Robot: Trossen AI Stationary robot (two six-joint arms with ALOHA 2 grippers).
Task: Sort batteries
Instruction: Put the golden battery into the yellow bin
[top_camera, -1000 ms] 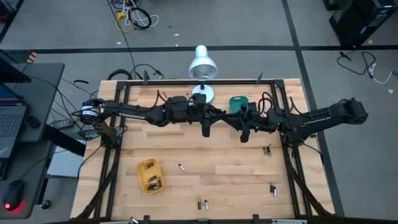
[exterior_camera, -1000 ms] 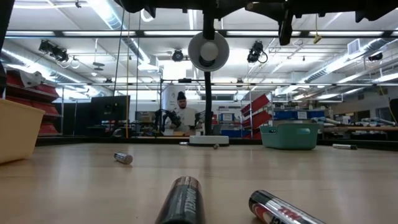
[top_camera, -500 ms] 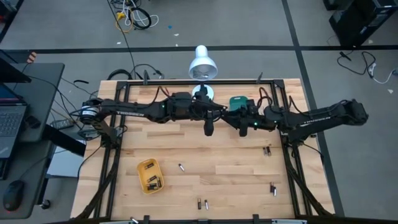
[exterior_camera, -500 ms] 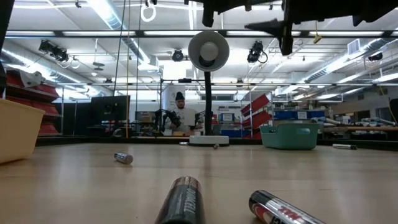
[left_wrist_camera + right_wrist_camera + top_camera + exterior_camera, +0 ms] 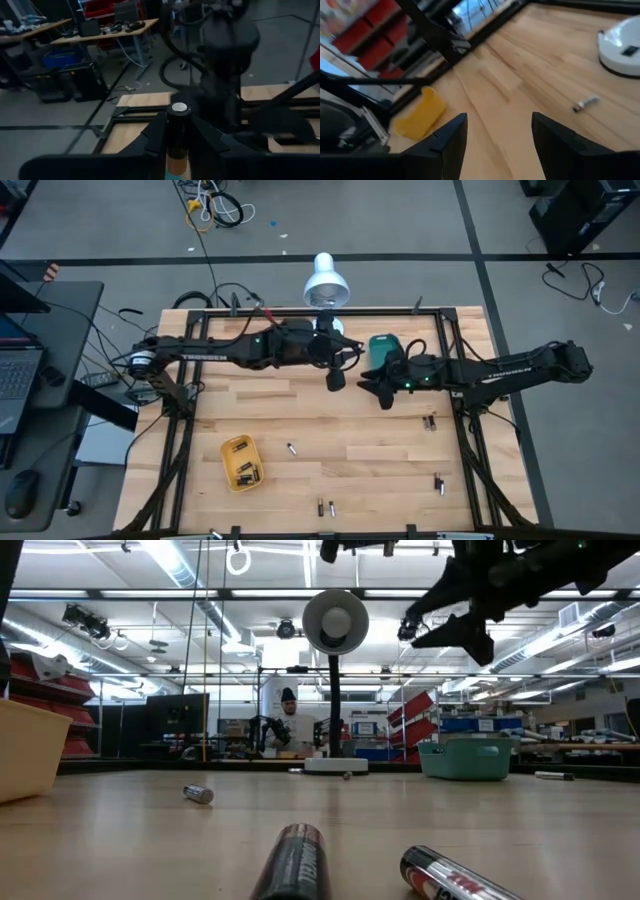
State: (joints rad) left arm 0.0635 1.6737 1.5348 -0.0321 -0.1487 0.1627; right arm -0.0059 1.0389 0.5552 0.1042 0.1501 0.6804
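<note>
My left gripper [image 5: 334,380] hangs high over the table's far middle, shut on one battery [image 5: 178,131] with a silvery end cap. My right gripper [image 5: 373,390] hangs beside it, in front of the teal tray [image 5: 383,345]. In the right wrist view it [image 5: 497,137] stands open with nothing between its fingers. More batteries lie loose on the wood: one [image 5: 291,448] near the yellow tray [image 5: 241,462], two [image 5: 430,421] at the right, one [image 5: 439,484] farther toward the near edge, and two [image 5: 325,506] at the near edge. My left gripper pinches the battery's dark sides [image 5: 176,142] between its two fingers. The silvery end cap [image 5: 179,107] sticks out past the fingers. The battery is lifted clear of the table.
A white lamp [image 5: 324,280] stands on its round base [image 5: 622,45] at the far edge, between the arms. The yellow tray holds several batteries. Black frame rails [image 5: 468,450] run along the table's sides. A person sits far off in the room beyond the table [image 5: 290,720].
My right gripper has opened, sunk a little and tipped from about level to pointing somewhat down, reaching toward the table's left. My left gripper has risen with its battery, rolled about its own axis and tipped up toward level.
</note>
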